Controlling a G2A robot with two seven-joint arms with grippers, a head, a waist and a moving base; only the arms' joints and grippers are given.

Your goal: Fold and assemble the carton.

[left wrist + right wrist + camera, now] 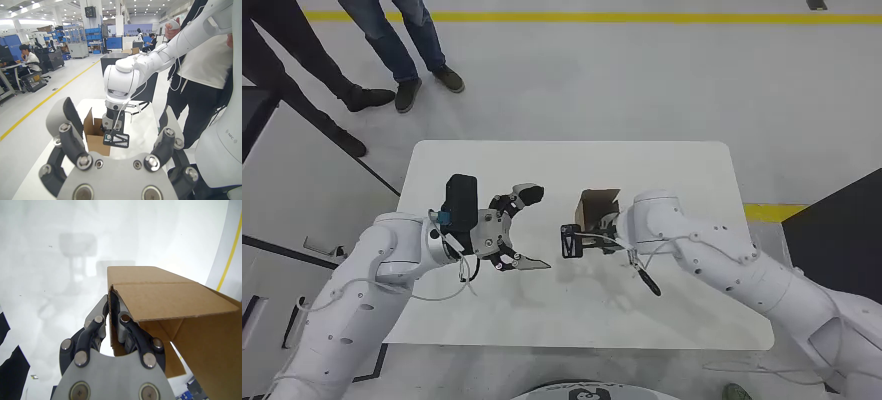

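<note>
Cardboard carton (pixel 598 207) is pinched at a wall edge by right end effector (pixel 111 309); left end effector (pixel 119 113) splayed wide, apart.

Table (pixel 682 165): 1 white rectangular top with rounded corners, standing on a pale floor (pixel 642 80). 1 brown carton (pixel 597 205) near centre, top open; contact with the surface unclear.

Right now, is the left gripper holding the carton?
No, the left gripper has its fingers spread with nothing between them, apart from the carton, which the right gripper pinches by one wall.
</note>
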